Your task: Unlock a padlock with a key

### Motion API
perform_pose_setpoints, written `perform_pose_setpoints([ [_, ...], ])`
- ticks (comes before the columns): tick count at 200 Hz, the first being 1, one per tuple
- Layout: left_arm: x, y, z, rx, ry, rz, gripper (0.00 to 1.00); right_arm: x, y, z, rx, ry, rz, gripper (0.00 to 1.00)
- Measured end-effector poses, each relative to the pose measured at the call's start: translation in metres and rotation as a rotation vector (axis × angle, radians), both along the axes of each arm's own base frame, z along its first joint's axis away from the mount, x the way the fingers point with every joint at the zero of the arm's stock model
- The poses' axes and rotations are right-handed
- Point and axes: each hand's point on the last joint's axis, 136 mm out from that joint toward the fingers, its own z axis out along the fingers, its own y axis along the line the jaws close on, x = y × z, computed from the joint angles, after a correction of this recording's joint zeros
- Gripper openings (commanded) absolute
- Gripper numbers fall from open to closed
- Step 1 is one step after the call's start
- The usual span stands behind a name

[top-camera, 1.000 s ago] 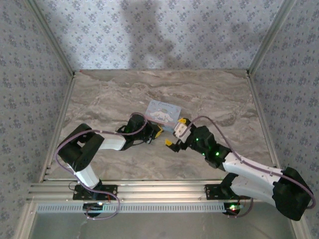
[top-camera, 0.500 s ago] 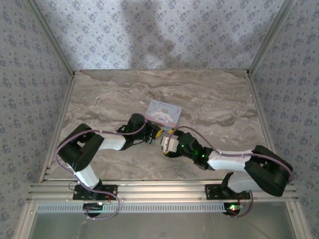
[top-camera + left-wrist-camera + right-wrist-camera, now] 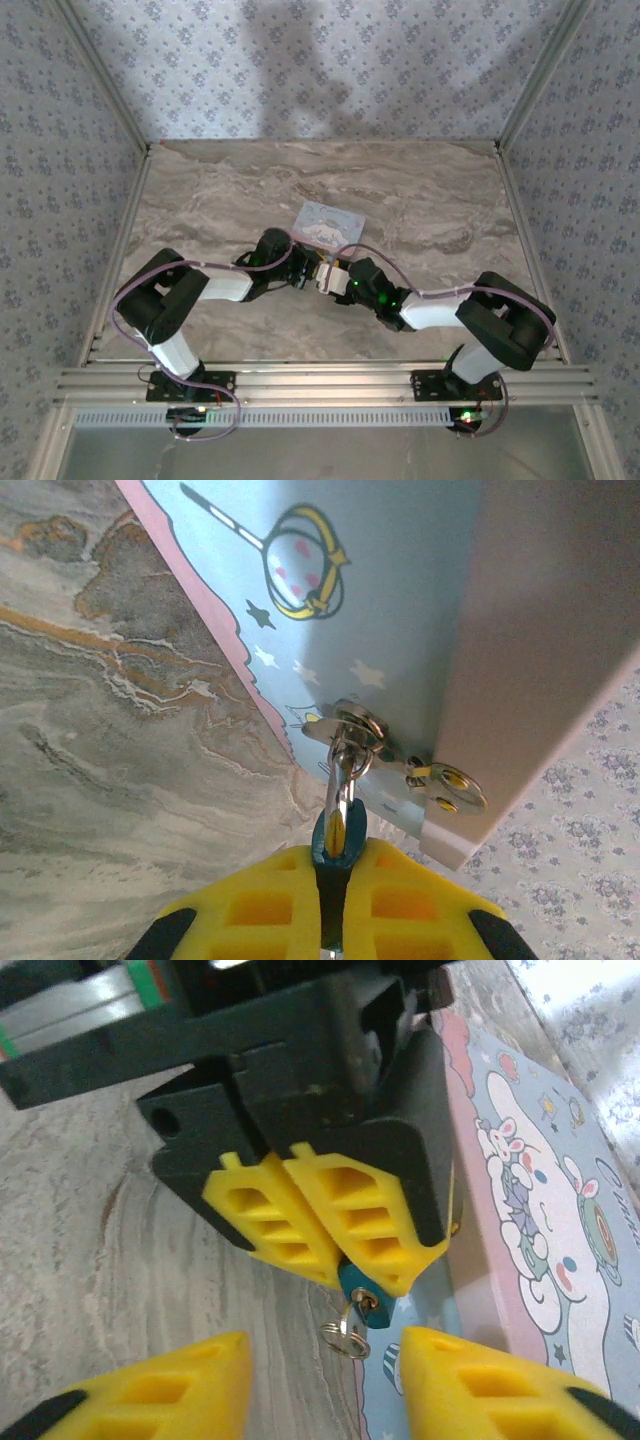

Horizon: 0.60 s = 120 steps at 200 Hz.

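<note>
In the last second my right arm has folded in from about 4 o'clock, where it stood apart, and now the right gripper (image 3: pixel 325 1355) is just beside the left gripper (image 3: pixel 340 1260), which lies at 12 o'clock of it in the right wrist view. The right fingers look less wide than they were, but they still stand apart with nothing between them. The left gripper has not changed. Its yellow pads are closed on the tiny blue-teal padlock (image 3: pixel 358 1288), which pokes out at the tips, close above the marble-patterned surface (image 3: pixel 250 190) and at the near edge of the light-blue rectangular tin with the white cartoon figure (image 3: pixel 540 1210). I judge that the right arm has finished its approach and is about to take the key, so the unlocking itself is not yet begun. In the left wrist view a small metal ring (image 3: pixel 352 728) hangs from the padlock at 12 o'clock of the pads. A small flat piece with yellowish spots at 3 o'clock of the ring should be the brass-coloured key (image 3: pixel 447 785), though I cannot be sure of its shape. Most of the padlock body is hidden between the pads, and I do not see the keyhole, though the shackle shows. From above, padlock and key are too small and are covered by the two grippers. A pale blurred block (image 3: pixel 560 630) at 2 o'clock in the left wrist view I cannot identify.
</note>
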Motion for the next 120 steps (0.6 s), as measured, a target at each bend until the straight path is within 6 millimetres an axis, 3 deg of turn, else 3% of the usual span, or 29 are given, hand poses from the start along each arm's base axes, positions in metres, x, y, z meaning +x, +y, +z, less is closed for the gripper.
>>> perform_pose_setpoints([
  [120, 0.0, 0.0, 0.0, -0.002, 0.001, -0.002, 0.0, 0.016, 0.002, -0.006, 0.003, -0.021, -0.067, 0.19],
])
